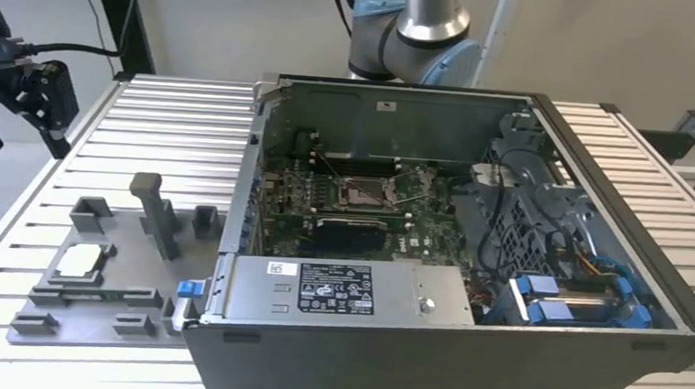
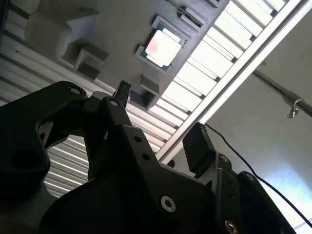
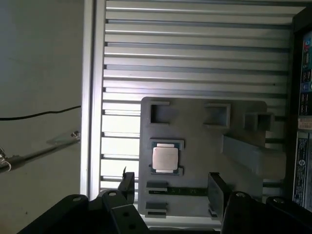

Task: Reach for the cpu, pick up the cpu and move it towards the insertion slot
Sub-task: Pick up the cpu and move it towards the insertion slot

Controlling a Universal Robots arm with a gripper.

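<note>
Cpu (image 3: 165, 158): silvery metal top, smooth, faint sheen. Fixture plate (image 3: 204, 146): matt grey plastic. Table (image 3: 195, 48): ribbed bare aluminium, bright. Gripper (image 3: 170, 187): matt black finish, shiny screw heads. Computer case (image 1: 434, 366): dull grey sheet metal.

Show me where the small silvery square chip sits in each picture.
Exterior view: the cpu lies in a recess of the grey fixture plate, at the exterior view's left of the computer case.
Second wrist view: the cpu, in that recess.
First wrist view: the cpu, same recess.
Shared landmark: the grey fixture plate.
</note>
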